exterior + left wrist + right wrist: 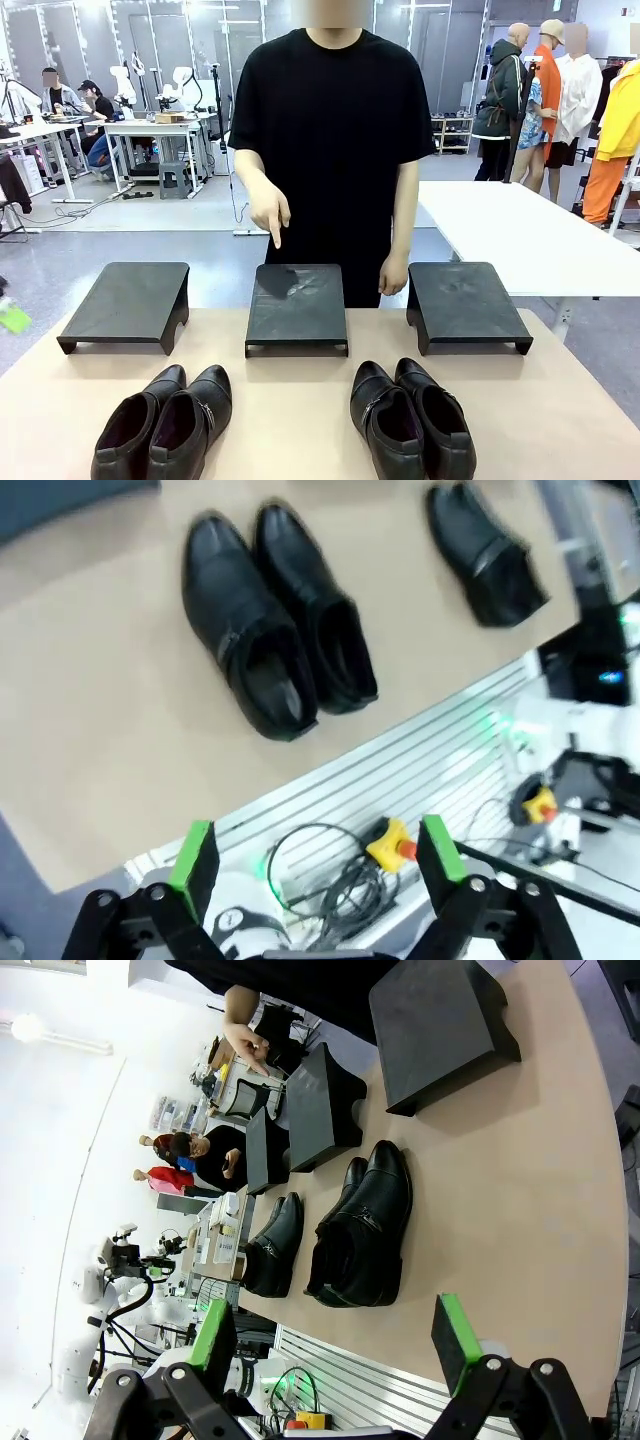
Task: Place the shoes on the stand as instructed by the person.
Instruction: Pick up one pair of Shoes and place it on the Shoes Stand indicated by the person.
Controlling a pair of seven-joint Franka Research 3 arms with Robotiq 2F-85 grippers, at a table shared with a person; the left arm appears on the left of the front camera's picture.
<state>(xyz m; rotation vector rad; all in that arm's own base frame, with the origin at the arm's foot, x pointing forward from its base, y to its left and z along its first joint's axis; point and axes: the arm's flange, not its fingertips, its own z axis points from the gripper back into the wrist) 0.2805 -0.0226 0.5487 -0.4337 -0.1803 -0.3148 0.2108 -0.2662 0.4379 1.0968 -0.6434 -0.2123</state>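
Note:
Two pairs of glossy black shoes sit at the near side of the table: the left pair [165, 425] and the right pair [410, 418]. Beyond them stand three black stands, left [125, 300], middle [296, 305] and right [465, 300]. The person points a finger of one hand [270, 215] down at the middle stand. My left gripper [318, 858] hangs open off the table's near edge, with a pair of shoes [275, 620] ahead of it. My right gripper [335, 1338] is open too, back from the nearer pair [365, 1230], and holds nothing.
The person's other hand [393, 272] rests by the right stand. An aluminium rail with cables and a yellow stop button [390, 845] lies below the table's near edge. A white table [520, 235] stands behind at the right.

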